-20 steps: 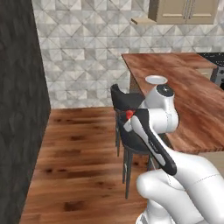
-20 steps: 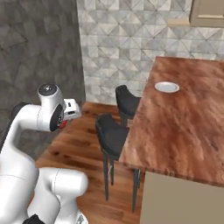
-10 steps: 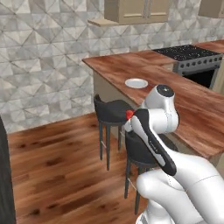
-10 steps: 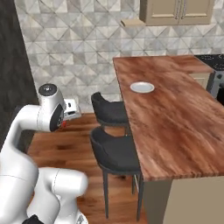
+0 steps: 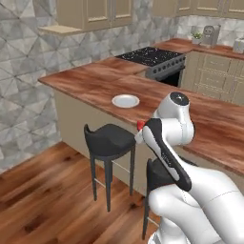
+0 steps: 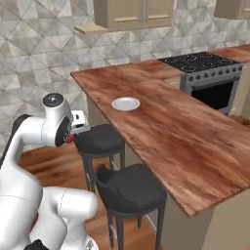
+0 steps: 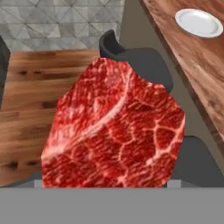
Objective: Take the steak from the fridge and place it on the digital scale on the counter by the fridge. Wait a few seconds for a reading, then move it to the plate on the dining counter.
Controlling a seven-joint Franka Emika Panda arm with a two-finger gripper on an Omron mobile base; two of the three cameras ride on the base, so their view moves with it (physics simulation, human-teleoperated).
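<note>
Kitchen island setting: in the left base view the plate (image 5: 125,100) is seen on the dining counter (image 5: 200,114), beyond the gripper (image 5: 139,127). In the right base view the plate (image 6: 125,103) lies right of the gripper (image 6: 73,134). In the hand view the steak (image 7: 113,129) is held clamped; no writing is legible.

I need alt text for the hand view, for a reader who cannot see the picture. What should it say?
A flat red marbled steak covers the middle of the view, held close before the camera. Behind it are a dark round stool seat and wooden floor. At upper right, a small round white plate lies on the reddish-brown wood-grain dining counter.
</note>
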